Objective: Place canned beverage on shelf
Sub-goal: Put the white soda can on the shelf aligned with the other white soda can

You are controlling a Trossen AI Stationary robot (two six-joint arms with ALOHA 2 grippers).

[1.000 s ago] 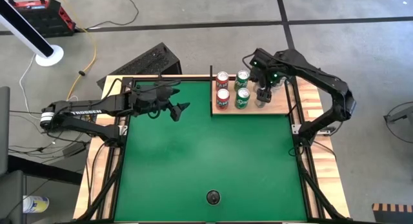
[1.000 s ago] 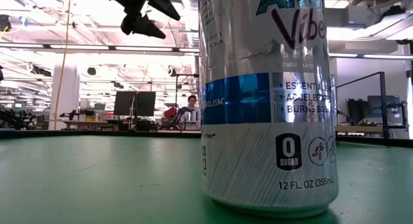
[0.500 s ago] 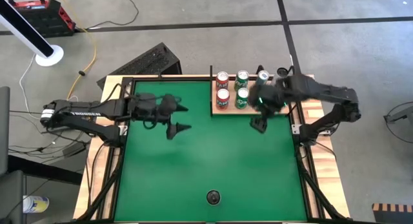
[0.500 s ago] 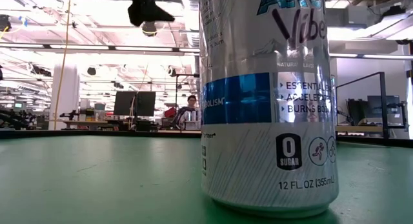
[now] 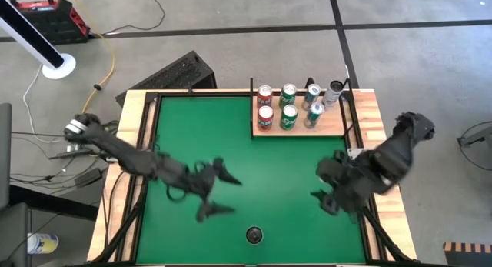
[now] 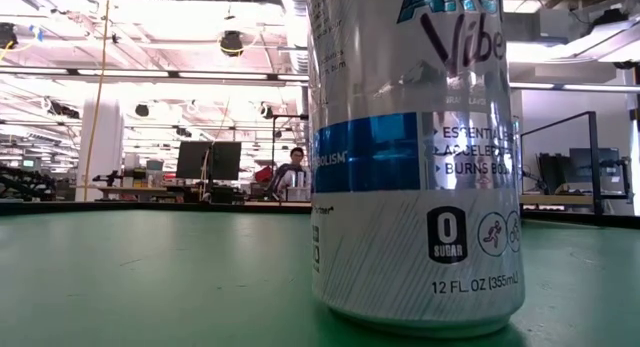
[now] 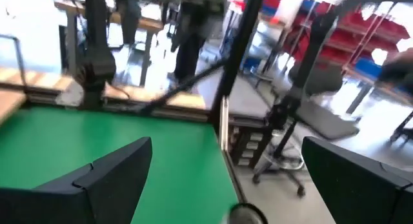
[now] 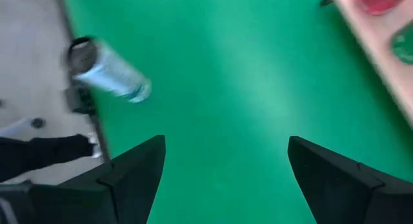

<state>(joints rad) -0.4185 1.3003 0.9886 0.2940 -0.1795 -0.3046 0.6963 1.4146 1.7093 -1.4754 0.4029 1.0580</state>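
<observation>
A silver can with a blue band [image 6: 415, 157] stands upright on the green felt by the table's near edge, also seen in the high view [image 5: 254, 235] and the right wrist view [image 8: 106, 66]. The pale-wood shelf [image 5: 334, 127] lies at the far right and carries several upright red, green and silver cans [image 5: 288, 113]. My left gripper [image 5: 221, 193] hovers open above the felt, just left of and beyond the lone can. My right gripper [image 5: 323, 187] hovers open over the near right part of the felt, pointing down at a slant. Both are empty.
A raised black rim [image 5: 138, 144] frames the felt. Open green felt [image 5: 269, 167] lies between the shelf and the lone can. The room beyond shows desks, chairs and a seated person [image 6: 293, 172] far off.
My left gripper has swung from the table's far left toward the near edge, closer to the lone can, and stayed open. My right gripper has drawn away from the shelf and swept toward the near right part of the felt, turning as it went. The cans on the shelf stay standing.
</observation>
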